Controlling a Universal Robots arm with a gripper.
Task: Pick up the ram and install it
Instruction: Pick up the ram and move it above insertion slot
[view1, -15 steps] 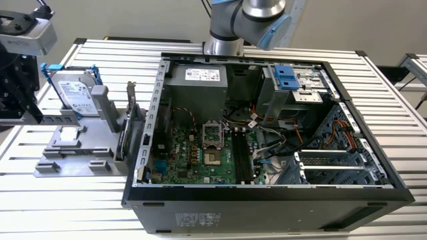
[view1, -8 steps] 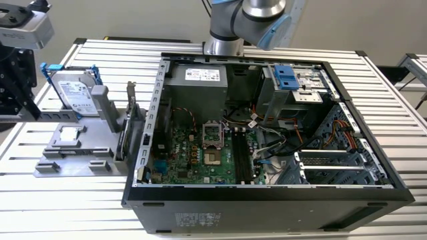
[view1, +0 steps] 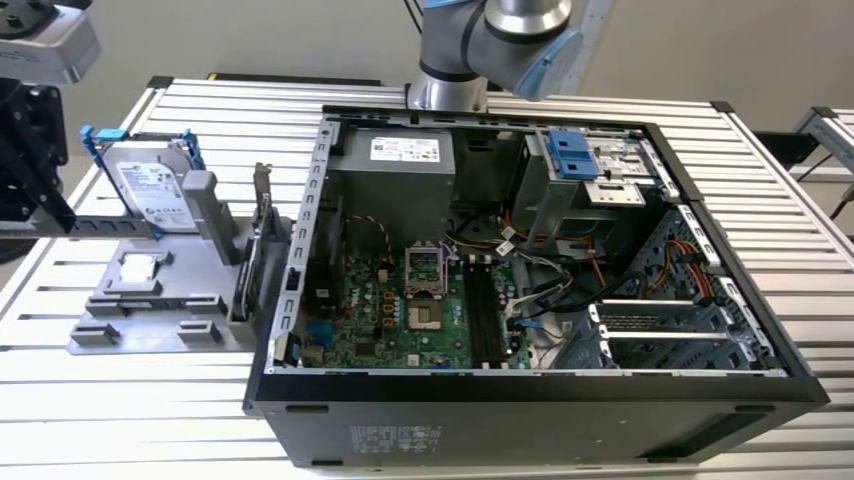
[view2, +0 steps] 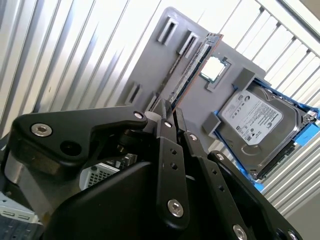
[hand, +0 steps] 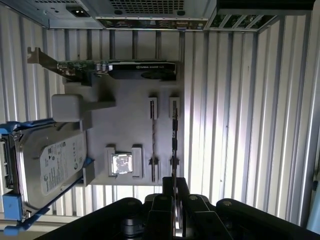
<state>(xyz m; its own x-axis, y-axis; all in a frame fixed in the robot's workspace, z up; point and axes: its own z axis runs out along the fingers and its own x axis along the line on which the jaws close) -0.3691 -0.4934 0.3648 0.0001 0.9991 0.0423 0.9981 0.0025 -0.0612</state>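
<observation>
Held above the flat grey plastic holder (hand: 130, 120), the long, narrow dark circuit-board ram (hand: 174, 135) lines up with the black metal gripper (hand: 174, 181) in both wrist views. The gripper's two fingers are drawn together, and the ram's near end (view2: 192, 70) is gripped between their tips. In the exterior view the holder (view1: 154, 318) lies on the slatted metal table (view1: 134, 420) at the exterior view's left, just beside the open black computer case (view1: 534, 400). It carries a silver hard drive with blue rails (view1: 150, 190).
</observation>
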